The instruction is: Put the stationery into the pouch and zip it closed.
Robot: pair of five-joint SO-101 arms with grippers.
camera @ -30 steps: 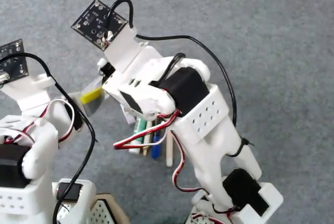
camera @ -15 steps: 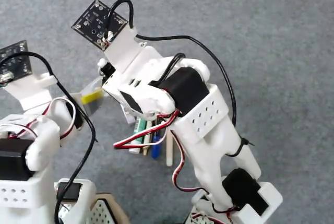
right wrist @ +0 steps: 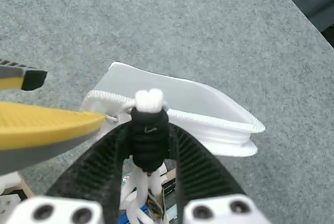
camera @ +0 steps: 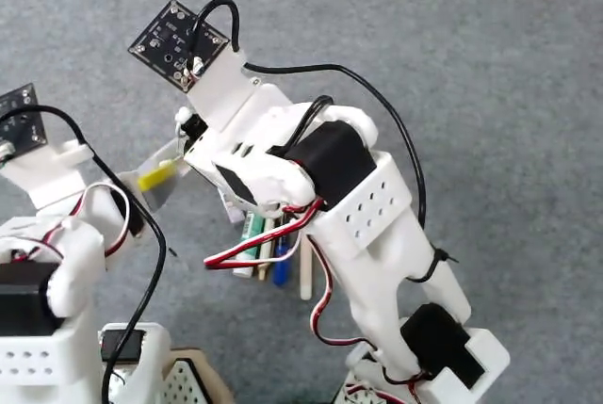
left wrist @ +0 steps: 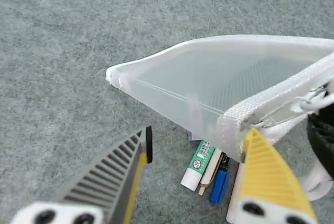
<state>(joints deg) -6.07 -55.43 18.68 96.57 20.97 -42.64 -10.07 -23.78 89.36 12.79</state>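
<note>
Right gripper (right wrist: 150, 127) is clamped on the black zipper pull (right wrist: 149, 140) of the pouch (right wrist: 177, 98). Left gripper (left wrist: 201, 135) is apart, one finger touching the pouch rim. Stationery (left wrist: 206, 166) lies beneath the pouch, near the middle of the table's width.

Pens (camera: 267, 251) beneath right arm (camera: 358, 197), grey table (camera: 509, 74)

We're looking at what reads as a robotics lab bench: a table (camera: 509, 74) covered edge to edge in grey felt-like cloth, with two white plastic-shelled arms (camera: 377, 225) standing side by side on it. Bare circuit boards (camera: 179, 40) ride on their wrists, and black cables (camera: 377, 93) and red-and-white wires (camera: 247, 255) loop out in the open.
</note>
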